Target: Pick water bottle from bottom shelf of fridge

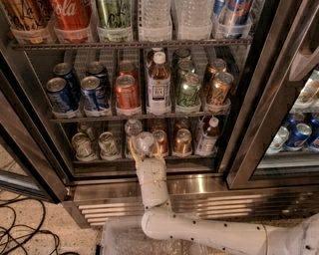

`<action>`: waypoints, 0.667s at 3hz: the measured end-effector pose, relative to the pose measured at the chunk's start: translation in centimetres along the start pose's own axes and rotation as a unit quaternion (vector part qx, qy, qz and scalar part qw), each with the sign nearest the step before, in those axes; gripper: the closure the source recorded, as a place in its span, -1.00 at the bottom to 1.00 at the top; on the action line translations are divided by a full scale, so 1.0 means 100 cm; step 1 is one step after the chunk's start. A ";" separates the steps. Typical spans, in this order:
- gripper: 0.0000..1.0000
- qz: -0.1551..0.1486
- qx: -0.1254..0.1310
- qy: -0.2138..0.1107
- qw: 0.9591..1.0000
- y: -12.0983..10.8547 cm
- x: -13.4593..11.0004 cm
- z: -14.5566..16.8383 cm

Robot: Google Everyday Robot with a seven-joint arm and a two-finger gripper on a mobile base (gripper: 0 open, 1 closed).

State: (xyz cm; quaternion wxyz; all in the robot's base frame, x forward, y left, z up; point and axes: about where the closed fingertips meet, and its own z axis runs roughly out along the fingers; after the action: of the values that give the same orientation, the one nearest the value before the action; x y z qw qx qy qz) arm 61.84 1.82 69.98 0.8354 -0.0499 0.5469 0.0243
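- The small clear ribbed plastic water bottle (pixel 144 141) shows only its top. Its body and label are hidden behind the gripper (pixel 145 149), which sits at the front edge of the grey wire bottom shelf (pixel 99 160).
- The white robot arm (pixel 199 231) runs out of view at the bottom and right edges.
- The red cola can (pixel 72 15) and the big clear bottles (pixel 155 15) on the top rack are cut off by the upper edge.
- The blue cans (pixel 299 135) behind the right glass door are blurred, and the right edge cuts the row.
- The label print on the amber tea bottle (pixel 158 89) is too blurred to read.
- The black floor cables (pixel 20 224) leave at the left and bottom edges.
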 end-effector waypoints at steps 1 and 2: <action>1.00 0.008 -0.029 0.003 1.000 -0.006 -0.030 0.005; 1.00 0.013 -0.074 -0.030 0.997 -0.021 -0.116 0.010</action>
State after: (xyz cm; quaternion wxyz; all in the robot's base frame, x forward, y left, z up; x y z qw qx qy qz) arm 58.34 0.05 81.11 0.8452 -0.1032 0.5186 0.0771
